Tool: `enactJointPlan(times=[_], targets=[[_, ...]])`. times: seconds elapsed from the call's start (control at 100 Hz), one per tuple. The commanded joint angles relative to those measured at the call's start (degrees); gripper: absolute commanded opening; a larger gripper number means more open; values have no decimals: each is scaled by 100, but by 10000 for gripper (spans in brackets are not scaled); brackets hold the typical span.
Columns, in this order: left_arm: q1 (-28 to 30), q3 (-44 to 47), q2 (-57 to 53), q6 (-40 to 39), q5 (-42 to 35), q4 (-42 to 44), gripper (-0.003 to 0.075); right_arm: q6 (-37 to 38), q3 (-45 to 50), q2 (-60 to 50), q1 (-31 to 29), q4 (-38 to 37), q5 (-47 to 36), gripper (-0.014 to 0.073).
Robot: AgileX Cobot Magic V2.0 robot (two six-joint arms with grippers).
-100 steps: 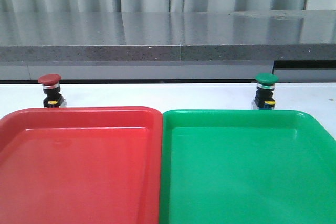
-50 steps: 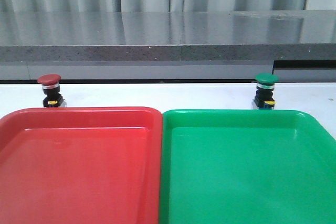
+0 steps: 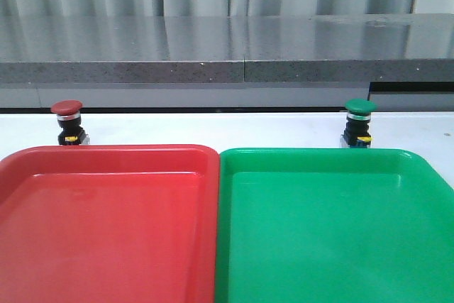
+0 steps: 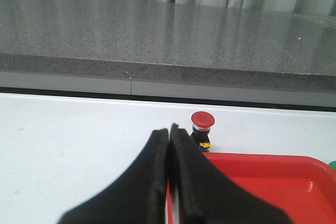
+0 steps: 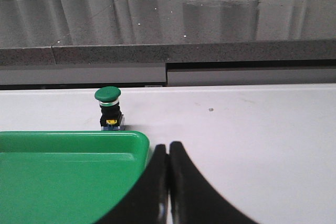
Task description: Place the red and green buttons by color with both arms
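Note:
The red button (image 3: 67,122) stands upright on the white table behind the red tray (image 3: 106,218), at the left. The green button (image 3: 358,124) stands upright behind the green tray (image 3: 333,225), at the right. Neither arm shows in the front view. In the left wrist view my left gripper (image 4: 169,130) is shut and empty, short of the red button (image 4: 202,129), over the red tray's (image 4: 262,182) edge. In the right wrist view my right gripper (image 5: 168,146) is shut and empty, beside the green tray's (image 5: 63,177) corner, short of the green button (image 5: 109,107).
A grey stone ledge (image 3: 227,51) runs along the back of the table, with a curtain behind it. The two trays sit side by side and fill the front of the table. Bare white table (image 5: 252,129) lies to the right of the green tray.

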Motion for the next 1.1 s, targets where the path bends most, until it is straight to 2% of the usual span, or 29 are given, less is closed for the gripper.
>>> enactJointPlan(times=[0.0,0.32,0.59,0.83,0.88,0.95,1.09], targets=[[17,-666,616,-64,-13,-49,-19,-11,-75,-103,-8,-1,-499,-67],[17,-2538,2932,-64,1549,-49,-19,-11,-75,-103,-8,-1,-499,-67],[17,-3032,4172,-64,1756,-49,-19,-11,-75,-103,-8,-1,-499,-67],[17,-3032,4508,-64,1846,-49,-13,-11,-75,-103,-8,-1,-499,-67],[17,-3032,4508,-12,1845,-49,17,-11,-75,-103,-8,-1,-499,-67],[17,-3032,4508,9,1845,-49,115,-11,-75,-103,-8,-1,-499,-67],[17,-3032,4508,9,1853,-49,451,-11,-75,-103,-8,-1,-499,-67]])
